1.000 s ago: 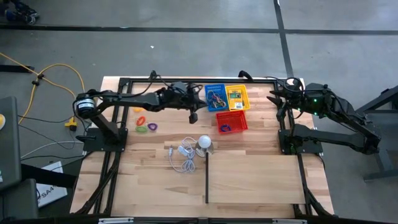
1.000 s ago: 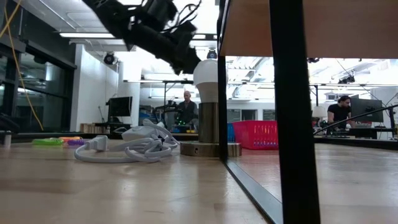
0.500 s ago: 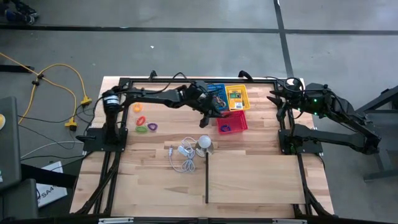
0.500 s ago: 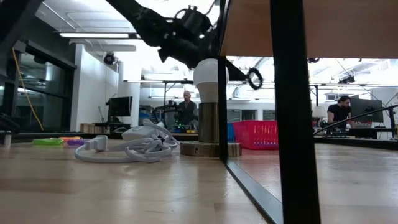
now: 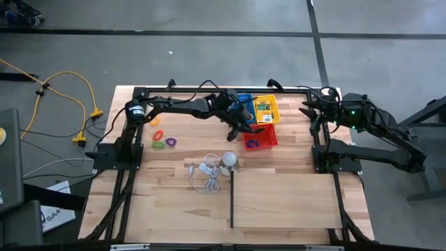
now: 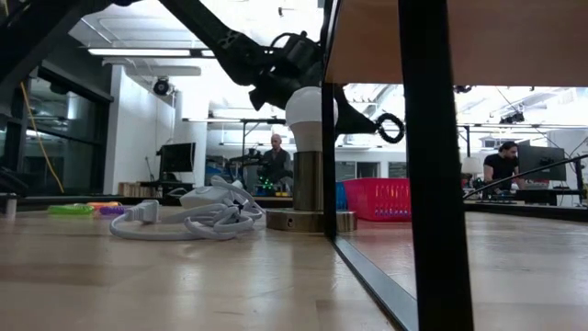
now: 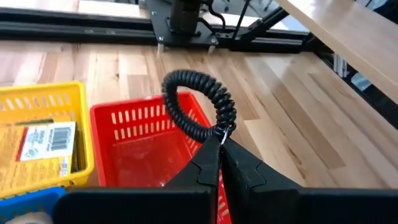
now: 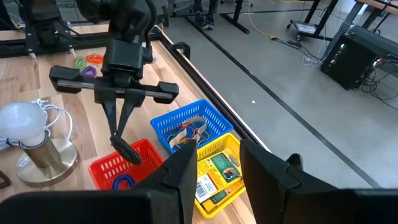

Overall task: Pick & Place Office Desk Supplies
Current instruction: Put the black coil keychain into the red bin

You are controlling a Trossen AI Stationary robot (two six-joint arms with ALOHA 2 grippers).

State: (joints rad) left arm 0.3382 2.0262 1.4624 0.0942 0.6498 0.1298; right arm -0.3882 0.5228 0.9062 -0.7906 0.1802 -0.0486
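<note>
A: Where's the black ring point(image 7: 198, 106) now?

B: Pinched in the left end effector point(image 7: 219, 142), its fingers pressed together on the ring's lower edge. It hangs above the red basket point(image 7: 140, 146), over the basket's edge nearest the yellow basket.

A: So what does the drop turn on?

B: I judge it's the basket lying straight below the ring. On the bench point(image 5: 279, 199), the basket sits at about 1 o'clock from the bulb, with the yellow basket point(image 5: 265, 109) just beyond it at 12.

A: How does the ring look?

B: A black coiled loop, standing upright and open above the fingertips.

A: And the right arm?

B: The right end effector point(image 8: 214, 163) waits at the bench's 3 o'clock edge, fingers spread, holding nothing. The left is clearly nearer.
</note>
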